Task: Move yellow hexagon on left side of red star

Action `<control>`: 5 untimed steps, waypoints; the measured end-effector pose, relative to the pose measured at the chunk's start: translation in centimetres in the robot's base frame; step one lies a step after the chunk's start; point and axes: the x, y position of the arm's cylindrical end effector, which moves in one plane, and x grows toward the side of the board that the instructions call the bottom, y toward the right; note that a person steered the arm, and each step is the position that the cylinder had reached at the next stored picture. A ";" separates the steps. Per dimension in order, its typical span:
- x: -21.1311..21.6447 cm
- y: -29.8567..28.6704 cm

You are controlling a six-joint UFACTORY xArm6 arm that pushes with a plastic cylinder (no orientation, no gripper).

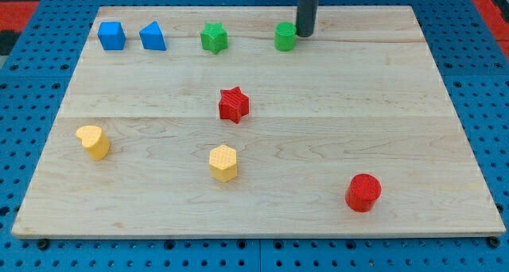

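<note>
The yellow hexagon sits low on the board, a little left of centre. The red star lies above it, near the board's middle, slightly to its right. My tip is at the view's top, right of centre, touching or almost touching the right side of a green block. It is far from the yellow hexagon and the red star.
A blue cube and a blue wedge-like block sit at the top left. A green star is right of them. A yellow heart lies at the left. A red cylinder stands at the lower right. The wooden board rests on a blue pegboard.
</note>
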 end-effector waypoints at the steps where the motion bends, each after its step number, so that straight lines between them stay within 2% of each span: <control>1: 0.5 -0.5; 5: 1.0 0.4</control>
